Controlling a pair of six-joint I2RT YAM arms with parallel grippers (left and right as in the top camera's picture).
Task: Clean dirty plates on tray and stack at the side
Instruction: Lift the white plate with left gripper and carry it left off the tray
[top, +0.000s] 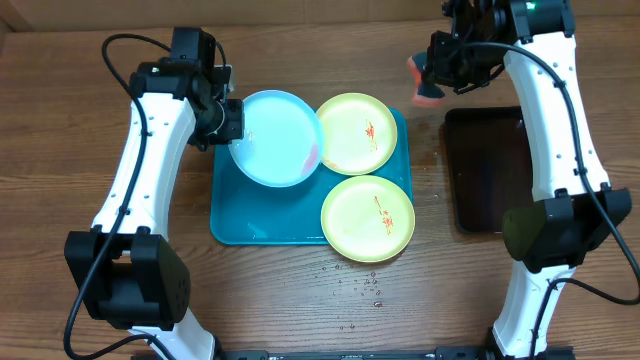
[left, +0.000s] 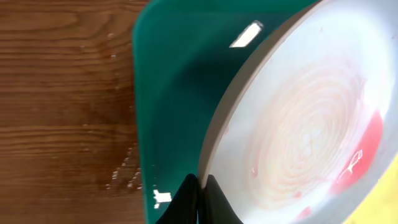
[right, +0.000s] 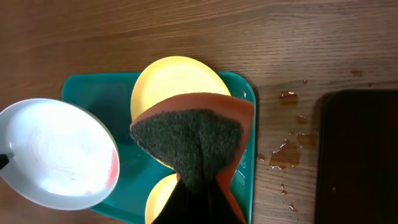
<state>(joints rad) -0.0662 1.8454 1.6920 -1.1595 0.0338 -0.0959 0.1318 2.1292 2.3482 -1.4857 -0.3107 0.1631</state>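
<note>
The left pincer (top: 228, 120) is pressed together on the rim of the blue plate (top: 275, 138), holding it tilted above the tray (top: 260, 225). A red smear (top: 314, 155) marks the plate's edge farthest from this pincer. Just past that edge a yellow plate (top: 357, 133) with orange streaks sits on the tray. A second yellow plate (top: 368, 218) lies nearer the robot, overhanging the tray's corner. The right pincer (top: 432, 80) pinches an orange sponge (right: 189, 134), its dark scouring face showing, over the tabletop (top: 60, 120). The tray lies to this pincer's left and the black tray (top: 485, 170) to its right, both nearer the robot.
</note>
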